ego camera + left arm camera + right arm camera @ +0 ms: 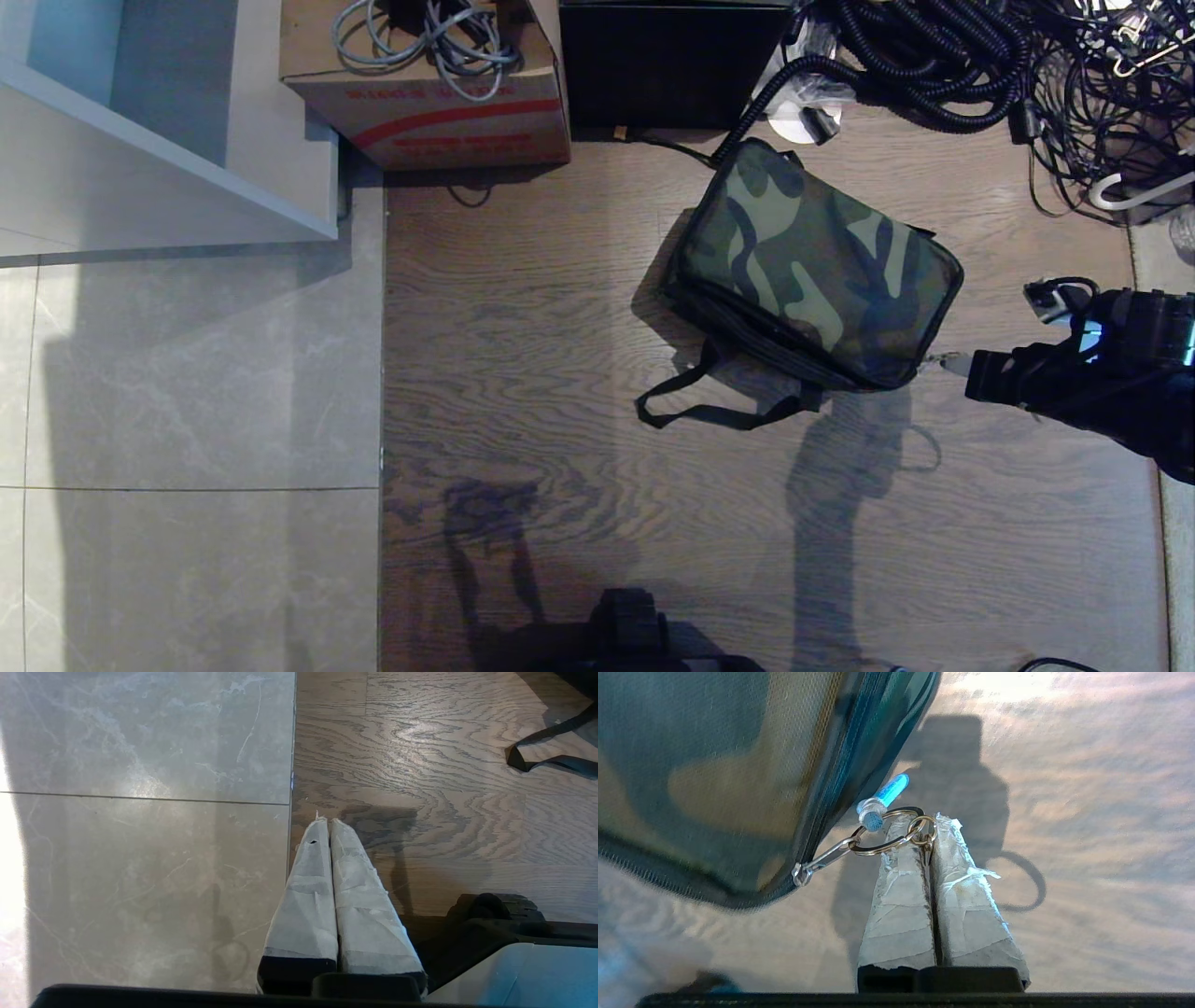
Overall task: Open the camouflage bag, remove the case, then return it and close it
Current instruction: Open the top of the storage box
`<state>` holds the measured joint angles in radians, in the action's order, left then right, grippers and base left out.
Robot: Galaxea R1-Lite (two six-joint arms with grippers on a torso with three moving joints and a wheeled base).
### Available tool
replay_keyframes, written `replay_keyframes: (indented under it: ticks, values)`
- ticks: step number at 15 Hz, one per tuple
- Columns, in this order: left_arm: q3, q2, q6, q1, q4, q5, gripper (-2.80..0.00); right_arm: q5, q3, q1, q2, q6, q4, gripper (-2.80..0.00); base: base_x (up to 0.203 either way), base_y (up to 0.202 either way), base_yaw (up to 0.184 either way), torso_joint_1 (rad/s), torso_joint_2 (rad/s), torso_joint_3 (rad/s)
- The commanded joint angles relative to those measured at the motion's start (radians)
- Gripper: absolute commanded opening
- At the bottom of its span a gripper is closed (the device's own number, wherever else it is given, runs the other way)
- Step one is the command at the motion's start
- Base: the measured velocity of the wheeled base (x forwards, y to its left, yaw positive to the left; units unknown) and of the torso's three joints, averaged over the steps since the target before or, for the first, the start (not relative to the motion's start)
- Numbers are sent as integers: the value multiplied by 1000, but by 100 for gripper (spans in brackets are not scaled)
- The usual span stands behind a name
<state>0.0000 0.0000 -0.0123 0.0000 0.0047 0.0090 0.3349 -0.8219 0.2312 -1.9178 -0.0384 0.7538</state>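
Head view: camouflage bag [810, 263] is sitting partly unzipped on the wood floor [523, 373], lid sagging soft, prob light w/ the case hidden inside. Right gripper [927, 833] jaws are pinching the zipper pull ring [882, 833] at the near corner, best hold; fabric itself would likely slip.

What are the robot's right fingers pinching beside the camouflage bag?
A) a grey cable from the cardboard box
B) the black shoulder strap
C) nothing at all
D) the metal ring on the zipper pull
D: in the right wrist view the right gripper has its taped fingers shut on the zipper pull's ring at the corner of the partly unzipped camouflage bag, while the shoulder strap lies untouched on the floor.
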Motion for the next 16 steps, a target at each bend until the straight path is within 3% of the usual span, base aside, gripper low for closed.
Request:
replay_keyframes:
  ticks: [1,16]
  values:
    - [0,0,0,0,0,0,-280,1,-36,13,-7,-1,4,-280,0,0,0,0,0,0]
    - [0,0,0,0,0,0,-280,1,-319,29,-57,-10,4,-280,0,0,0,0,0,0]
